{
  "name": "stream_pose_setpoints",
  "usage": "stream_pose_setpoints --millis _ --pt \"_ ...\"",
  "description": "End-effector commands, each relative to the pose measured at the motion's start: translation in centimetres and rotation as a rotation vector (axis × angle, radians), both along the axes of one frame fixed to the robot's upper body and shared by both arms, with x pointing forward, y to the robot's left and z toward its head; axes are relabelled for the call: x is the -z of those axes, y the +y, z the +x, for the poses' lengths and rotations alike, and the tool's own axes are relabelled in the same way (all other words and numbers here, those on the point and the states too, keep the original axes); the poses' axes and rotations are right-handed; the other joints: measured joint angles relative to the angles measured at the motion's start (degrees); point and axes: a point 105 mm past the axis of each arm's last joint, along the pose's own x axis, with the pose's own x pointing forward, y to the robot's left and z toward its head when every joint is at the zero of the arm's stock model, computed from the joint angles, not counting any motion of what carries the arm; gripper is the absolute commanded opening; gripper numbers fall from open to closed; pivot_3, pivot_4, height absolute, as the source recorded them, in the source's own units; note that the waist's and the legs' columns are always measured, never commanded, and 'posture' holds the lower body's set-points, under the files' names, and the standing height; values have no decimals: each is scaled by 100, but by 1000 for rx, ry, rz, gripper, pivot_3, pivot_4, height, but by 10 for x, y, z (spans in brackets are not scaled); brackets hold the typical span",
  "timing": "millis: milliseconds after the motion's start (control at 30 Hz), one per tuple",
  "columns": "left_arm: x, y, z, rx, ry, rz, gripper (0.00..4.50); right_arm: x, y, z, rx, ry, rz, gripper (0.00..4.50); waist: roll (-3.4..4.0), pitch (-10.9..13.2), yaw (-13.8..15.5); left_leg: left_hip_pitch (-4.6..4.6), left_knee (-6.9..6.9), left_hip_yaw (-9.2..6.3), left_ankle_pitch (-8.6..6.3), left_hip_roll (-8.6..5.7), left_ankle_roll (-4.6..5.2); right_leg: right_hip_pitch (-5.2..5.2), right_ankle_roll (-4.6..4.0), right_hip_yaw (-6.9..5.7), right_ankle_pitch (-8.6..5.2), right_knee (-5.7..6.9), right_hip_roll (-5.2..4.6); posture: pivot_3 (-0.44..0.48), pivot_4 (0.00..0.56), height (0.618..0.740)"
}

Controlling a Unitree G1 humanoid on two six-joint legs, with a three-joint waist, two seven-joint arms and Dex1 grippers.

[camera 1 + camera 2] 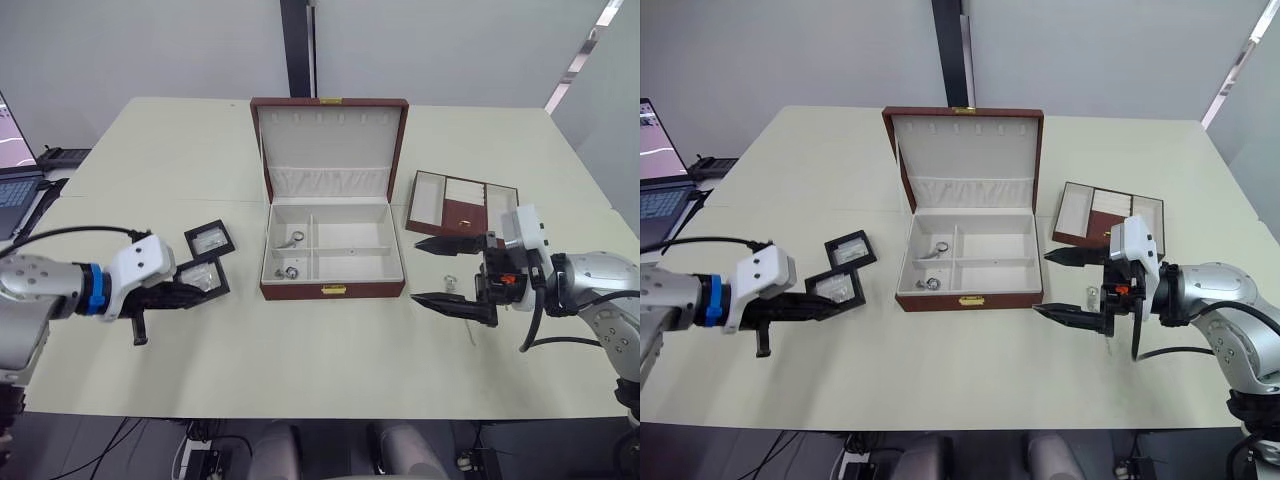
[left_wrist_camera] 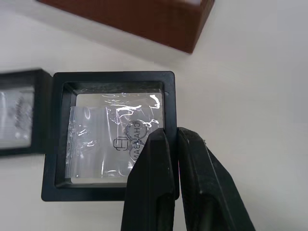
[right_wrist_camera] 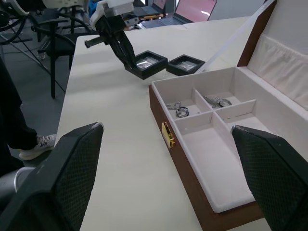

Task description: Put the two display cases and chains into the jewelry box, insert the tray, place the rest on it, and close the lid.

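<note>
The brown jewelry box (image 1: 333, 290) stands open at mid-table, lid upright, with chains (image 1: 297, 238) in its left compartments. Two black-framed display cases lie left of it: the far one (image 1: 212, 238) and the near one (image 1: 207, 276). My left gripper (image 1: 192, 293) is shut on the near case's (image 2: 110, 130) frame edge, its fingers (image 2: 154, 183) pinched over the rim. My right gripper (image 1: 417, 270) hovers open just right of the box, nothing between its fingers. The brown tray (image 1: 440, 222) sits behind the right gripper.
A small metal jewelry piece (image 1: 450, 284) lies on the table between the right gripper's fingers. A laptop (image 1: 15, 170) sits at the far left edge. In the right wrist view, chairs stand on the floor beyond the table's left side.
</note>
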Motion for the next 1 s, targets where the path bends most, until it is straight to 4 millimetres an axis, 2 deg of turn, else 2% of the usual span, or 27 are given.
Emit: stream_pose_setpoints --millis 33,200,300,433,733,1000 --pt "-27 -21 10 69 -39 -6 7 -17 -5 0 53 -67 11 4500 -1 0 5 -1 0 -2 0 0 0 0 0 -2 0 1 1 0 150 740" --pt "-51 -60 29 185 -53 -43 7 -22 -13 2 147 -90 13 4500 -1 0 76 -4 4 -3 0 -3 0 1 0 -2 0 0 3 0 150 740" --pt "-55 -73 37 239 -50 -18 7 -23 -14 1 182 -95 14 4500 -1 0 88 -3 4 -4 0 -4 0 1 0 0 0 -1 5 0 150 740" --pt "-63 -104 54 338 -56 -5 7 -21 -18 -2 247 -102 14 4500 -2 0 106 -5 8 -11 1 -3 1 0 0 0 0 1 10 0 150 740" --pt "-48 -155 89 430 -89 36 7 -13 -24 -11 347 -86 25 4500 -3 1 108 -10 11 -12 1 -5 2 3 0 4 1 -2 10 0 150 740" --pt "-26 -174 108 436 -93 69 7 -11 -30 -17 409 -84 21 4500 -3 1 99 -9 12 -14 1 -7 2 4 1 6 1 -1 10 0 150 740"
